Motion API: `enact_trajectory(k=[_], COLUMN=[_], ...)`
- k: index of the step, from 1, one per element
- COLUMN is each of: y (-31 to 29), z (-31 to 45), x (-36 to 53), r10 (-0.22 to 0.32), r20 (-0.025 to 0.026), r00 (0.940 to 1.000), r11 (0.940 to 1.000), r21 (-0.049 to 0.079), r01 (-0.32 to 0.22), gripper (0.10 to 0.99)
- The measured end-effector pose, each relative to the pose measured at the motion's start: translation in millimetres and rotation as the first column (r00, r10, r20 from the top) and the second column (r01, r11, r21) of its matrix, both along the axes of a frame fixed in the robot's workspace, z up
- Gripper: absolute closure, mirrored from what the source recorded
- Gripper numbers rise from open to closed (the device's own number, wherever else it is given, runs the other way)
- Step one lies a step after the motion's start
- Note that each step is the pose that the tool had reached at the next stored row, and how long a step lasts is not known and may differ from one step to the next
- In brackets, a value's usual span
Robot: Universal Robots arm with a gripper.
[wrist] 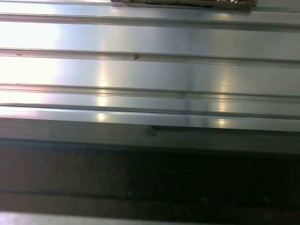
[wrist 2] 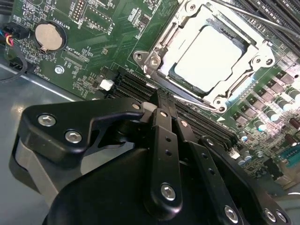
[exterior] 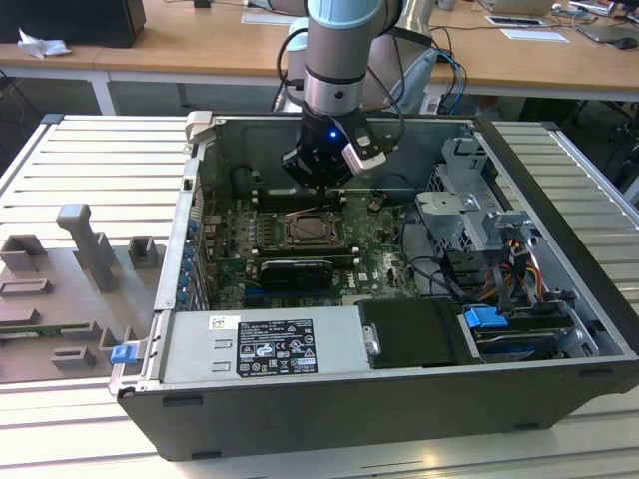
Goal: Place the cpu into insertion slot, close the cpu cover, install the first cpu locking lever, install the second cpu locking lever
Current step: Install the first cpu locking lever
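The cpu [wrist 2: 208,54] lies flat in the insertion slot [exterior: 308,230] on the green motherboard, its pale top bright under the light. The cpu cover [wrist 2: 159,56], a grey metal frame, lies down around it with the chip showing through its window. A thin metal rod [wrist 2: 262,18] runs along one side of the socket. In the exterior view my gripper [exterior: 321,185] hangs just above the board, behind the socket. In the second wrist view its black fingers [wrist 2: 164,117] are pressed together over the long black memory slots [wrist 2: 136,86] beside the socket, holding nothing.
The open computer case [exterior: 329,409] lies on a ribbed metal table [wrist: 150,70]. Inside are a grey power supply box [exterior: 260,344], a drive cage [exterior: 469,200] and loose cables [exterior: 429,269] at the exterior view's right. Grey fixtures [exterior: 90,249] stand at the left. A coin battery [wrist 2: 48,36] sits on the board.
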State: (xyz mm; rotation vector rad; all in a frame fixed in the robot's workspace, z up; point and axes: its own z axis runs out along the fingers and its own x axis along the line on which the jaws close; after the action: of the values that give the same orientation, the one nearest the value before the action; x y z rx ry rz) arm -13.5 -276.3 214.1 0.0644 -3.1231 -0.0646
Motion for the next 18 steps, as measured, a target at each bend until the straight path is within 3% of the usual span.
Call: enact_trajectory(k=[9,18], y=[-0.1,-0.2], z=[-8.6,-11.3], x=[2.7,2.7], r10=[-0.004,-0.005], r20=[0.0001,0.0], r00=[1.0,1.0], r11=[1.0,1.0], r21=[0.0,-0.001], r01=[0.004,0.005], gripper=[0.98,0.98])
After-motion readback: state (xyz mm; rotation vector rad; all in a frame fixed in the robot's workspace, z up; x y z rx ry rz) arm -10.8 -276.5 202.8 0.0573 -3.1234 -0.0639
